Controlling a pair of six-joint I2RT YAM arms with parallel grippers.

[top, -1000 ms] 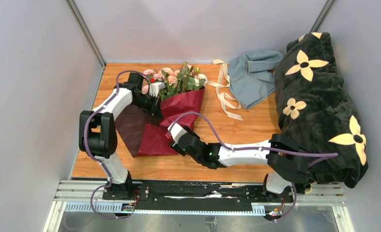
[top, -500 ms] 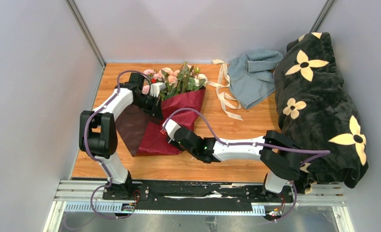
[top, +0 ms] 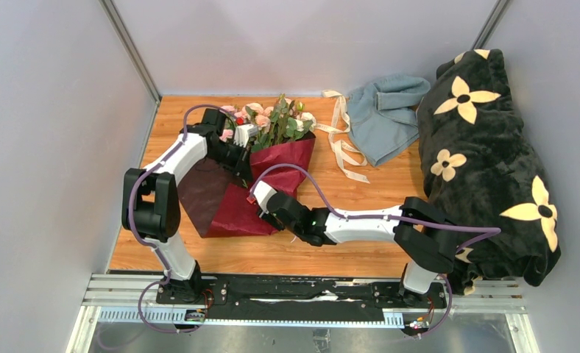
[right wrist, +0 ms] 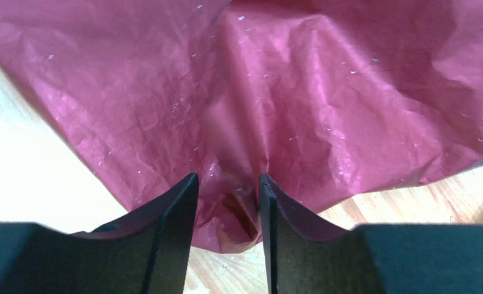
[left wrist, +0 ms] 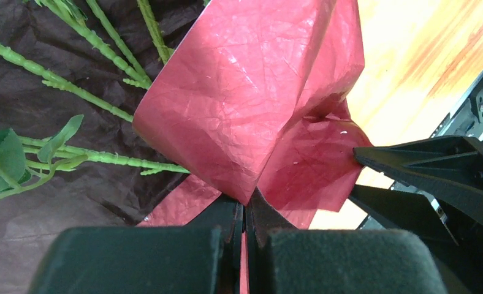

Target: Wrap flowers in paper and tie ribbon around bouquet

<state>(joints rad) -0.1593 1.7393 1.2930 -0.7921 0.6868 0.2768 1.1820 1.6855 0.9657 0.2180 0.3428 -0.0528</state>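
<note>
Paper (top: 228,209): burgundy sheet, crinkled, lying mid-left on the tabletop (top: 361,198), its right side folded up over the stems.
Flowers (top: 272,118): heads at the sheet's far end; some stems lie bare on its dark inner face.
Left pincer (left wrist: 246,211): clenched on a raised paper fold.
Right pincer (right wrist: 227,190): jaws apart astride a pucker at the fold's near end; no pinch seen.
Ribbon (top: 342,147): loose, right of the flowers, just beside a grey-blue cloth (top: 383,121).
Risks: opposed pulls may tear the thin sheet. A slipped fold would spring open and let the stems roll out.
Surface: smooth pale wood.
Room: plain grey walls (top: 309,44); black flower-print blanket (top: 486,147) heaped at right.
</note>
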